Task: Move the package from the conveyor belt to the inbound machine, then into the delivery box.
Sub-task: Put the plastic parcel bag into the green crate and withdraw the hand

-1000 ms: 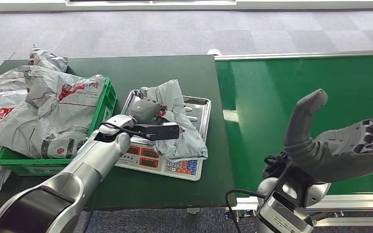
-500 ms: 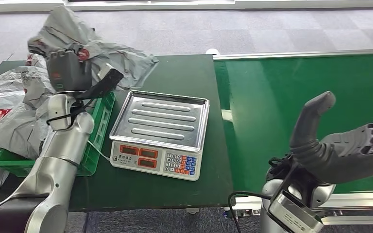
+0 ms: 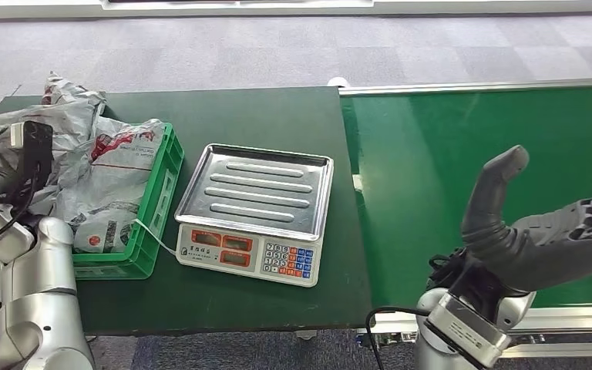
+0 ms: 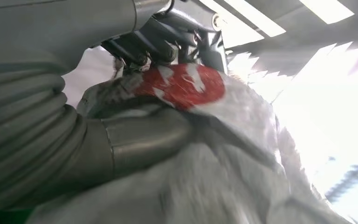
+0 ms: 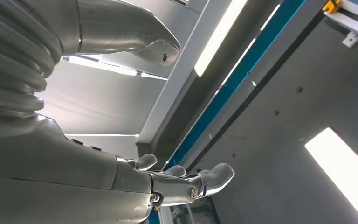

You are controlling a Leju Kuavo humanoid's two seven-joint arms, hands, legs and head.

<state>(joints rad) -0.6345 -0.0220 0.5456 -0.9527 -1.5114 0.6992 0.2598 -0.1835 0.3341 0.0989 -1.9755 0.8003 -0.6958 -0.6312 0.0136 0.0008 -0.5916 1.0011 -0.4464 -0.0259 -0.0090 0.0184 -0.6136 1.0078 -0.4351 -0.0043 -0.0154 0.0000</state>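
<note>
Gripping crinkled grey package [image 4: 205,154], left hand [image 4: 135,140] — right hand [image 3: 555,239] seemingly open, empty.

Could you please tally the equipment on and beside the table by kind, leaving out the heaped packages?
Green crate: 1
Weighing scale: 1
Conveyor belt: 1
Total: 3
</note>
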